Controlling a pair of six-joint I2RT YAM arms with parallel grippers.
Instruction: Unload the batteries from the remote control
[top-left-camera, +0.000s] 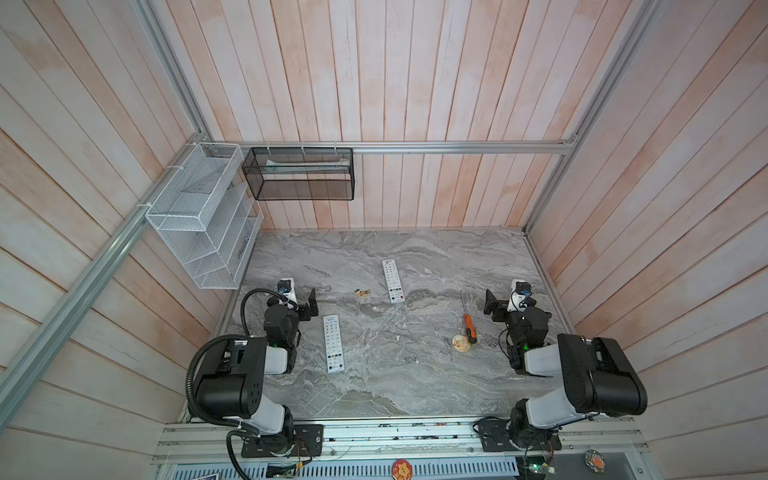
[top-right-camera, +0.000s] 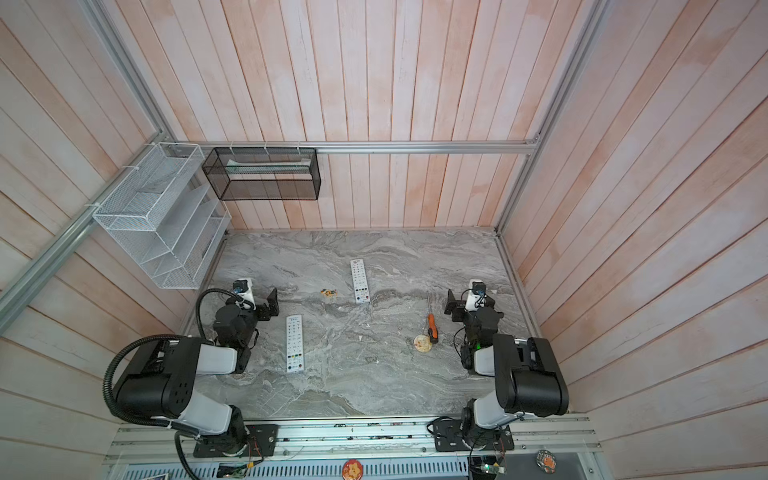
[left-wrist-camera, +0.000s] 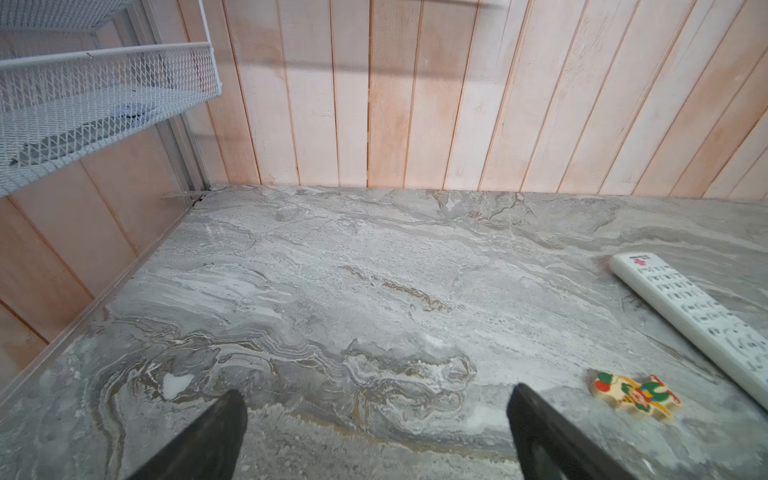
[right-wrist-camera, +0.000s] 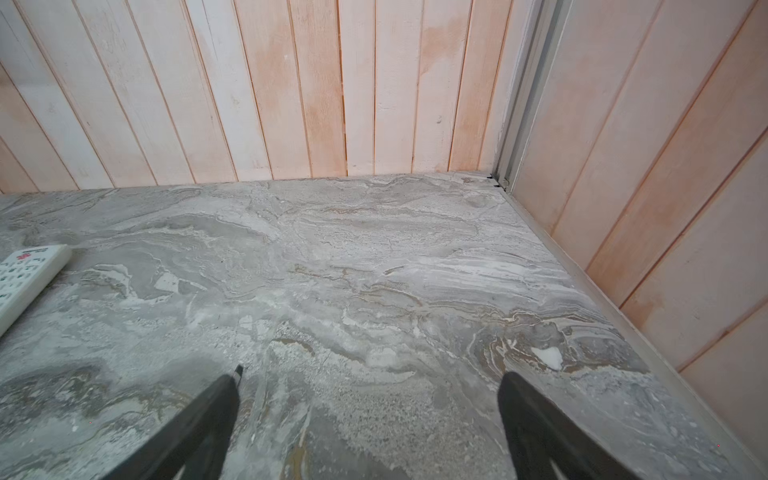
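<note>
The left gripper (left-wrist-camera: 376, 415) and right gripper (right-wrist-camera: 368, 399) both hover released over the marble table (top-left-camera: 395, 382), the far remote (top-left-camera: 392, 280) lying between them.

My left gripper (left-wrist-camera: 374, 401) sits low, its two dark fingers (left-wrist-camera: 220, 424) spread wide. My right gripper (right-wrist-camera: 370, 384) matches it, with its fingers (right-wrist-camera: 530, 405) just as far apart. In both top views my left arm (top-left-camera: 232, 374) and right arm (top-left-camera: 598, 374) are folded, elbows raised behind the wrists. Both grippers point forward, well apart from each other.
</note>
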